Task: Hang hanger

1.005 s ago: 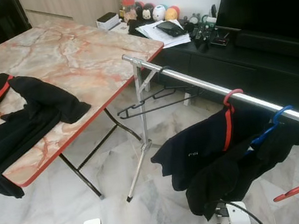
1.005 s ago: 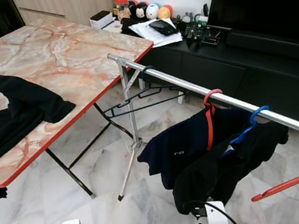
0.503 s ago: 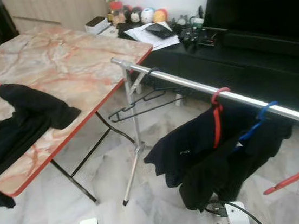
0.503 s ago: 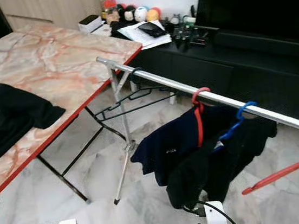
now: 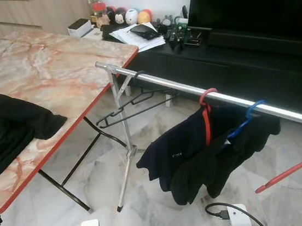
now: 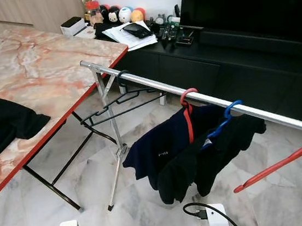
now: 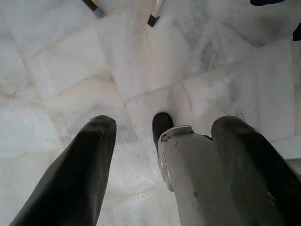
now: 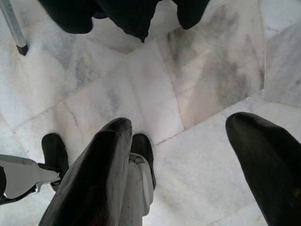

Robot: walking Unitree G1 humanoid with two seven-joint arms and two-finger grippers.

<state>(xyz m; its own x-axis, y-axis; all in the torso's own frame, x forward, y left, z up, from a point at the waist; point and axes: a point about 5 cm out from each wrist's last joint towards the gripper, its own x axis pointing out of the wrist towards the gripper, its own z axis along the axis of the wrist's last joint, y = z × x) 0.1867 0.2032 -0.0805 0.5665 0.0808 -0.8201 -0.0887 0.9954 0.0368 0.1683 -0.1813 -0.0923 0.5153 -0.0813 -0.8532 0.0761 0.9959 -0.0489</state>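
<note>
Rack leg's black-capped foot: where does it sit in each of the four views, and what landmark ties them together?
Left eye view: rack foot on the marble floor, down-left of the hanging dark clothes.
Right eye view: same spot, down-left of the clothes.
Left wrist view: beyond the left gripper, beside the table leg's foot.
Right wrist view: beyond the right gripper, near the clothes' hem.
Shared landmark: the dark clothes.
</note>
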